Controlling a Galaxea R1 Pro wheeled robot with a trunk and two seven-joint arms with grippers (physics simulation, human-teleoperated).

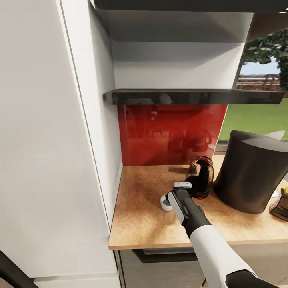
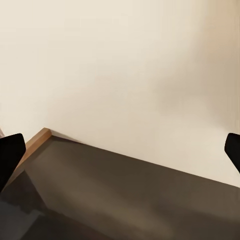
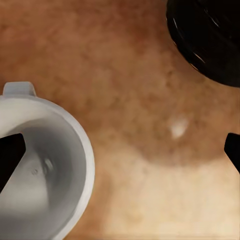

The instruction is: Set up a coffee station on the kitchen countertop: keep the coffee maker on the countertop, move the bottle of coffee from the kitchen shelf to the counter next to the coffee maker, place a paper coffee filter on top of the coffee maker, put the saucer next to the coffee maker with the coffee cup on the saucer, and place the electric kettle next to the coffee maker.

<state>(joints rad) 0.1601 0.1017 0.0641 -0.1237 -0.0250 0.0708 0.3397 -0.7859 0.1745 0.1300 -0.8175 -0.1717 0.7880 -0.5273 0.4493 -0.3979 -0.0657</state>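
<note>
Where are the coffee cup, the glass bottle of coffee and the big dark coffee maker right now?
coffee cup [image 3: 47,165]: right wrist view, inner wall.
bottle of coffee [image 1: 201,176]: head view, glass body.
coffee maker [image 1: 250,172]: head view, dark side wall.

Red glossy backsplash [image 1: 172,134] beneath a dark shelf [image 1: 192,96], white cabinet side [image 1: 44,140] alongside, green lawn [image 1: 256,118] beyond.

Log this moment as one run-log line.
right tool: open, above countertop | coffee cup: beside it, ungrasped | coffee maker: on countertop
</note>
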